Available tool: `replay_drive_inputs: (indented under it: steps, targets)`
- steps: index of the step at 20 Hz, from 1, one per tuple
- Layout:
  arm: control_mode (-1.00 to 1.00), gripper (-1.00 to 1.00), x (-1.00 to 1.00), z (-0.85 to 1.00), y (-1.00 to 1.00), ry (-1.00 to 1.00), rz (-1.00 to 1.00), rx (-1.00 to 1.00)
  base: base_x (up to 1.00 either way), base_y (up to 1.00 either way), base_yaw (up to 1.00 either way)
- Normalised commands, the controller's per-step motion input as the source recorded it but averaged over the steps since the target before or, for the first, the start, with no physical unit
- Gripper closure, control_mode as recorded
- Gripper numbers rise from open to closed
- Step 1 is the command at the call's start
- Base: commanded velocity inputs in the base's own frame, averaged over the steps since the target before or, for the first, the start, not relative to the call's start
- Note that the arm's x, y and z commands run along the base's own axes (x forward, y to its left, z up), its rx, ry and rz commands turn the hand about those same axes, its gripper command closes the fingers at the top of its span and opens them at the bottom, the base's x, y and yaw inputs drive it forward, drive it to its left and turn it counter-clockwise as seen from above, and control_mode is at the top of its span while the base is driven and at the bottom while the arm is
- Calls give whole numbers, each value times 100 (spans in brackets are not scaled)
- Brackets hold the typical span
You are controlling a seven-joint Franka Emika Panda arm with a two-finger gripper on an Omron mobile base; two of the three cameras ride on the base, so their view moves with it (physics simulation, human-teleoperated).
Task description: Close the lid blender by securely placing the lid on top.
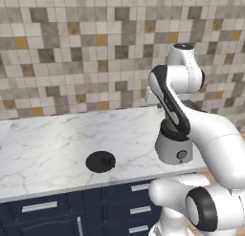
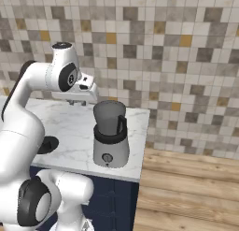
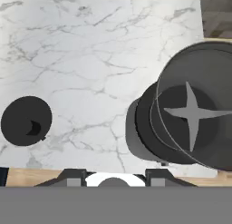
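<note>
on the marble counter, lid (unlabelled) apart from open blender

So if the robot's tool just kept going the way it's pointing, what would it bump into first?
Probably the bare marble counter, between the lid and the open blender. The tool looks straight down on that stretch; depth is hard to judge, so it might just graze the blender.
</note>
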Motion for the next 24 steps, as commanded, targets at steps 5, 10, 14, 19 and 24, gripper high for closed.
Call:
replay_drive_inputs:
  steps: [5,10,14,19,24]
  targets:
    - [-100,-100,-39,-5,17,0,0,0,0,0,0]
    - [-100,-100,-43,-38,91,6,1,-9,0,0,0]
    - [-100,-100,-6,-59,100,18,10,-9,0,0,0]
    - [-100,-100,2,-73,93,24,20,-2,0,0,0]
    - [-100,-100,0,-68,68,24,17,-7,0,0,0]
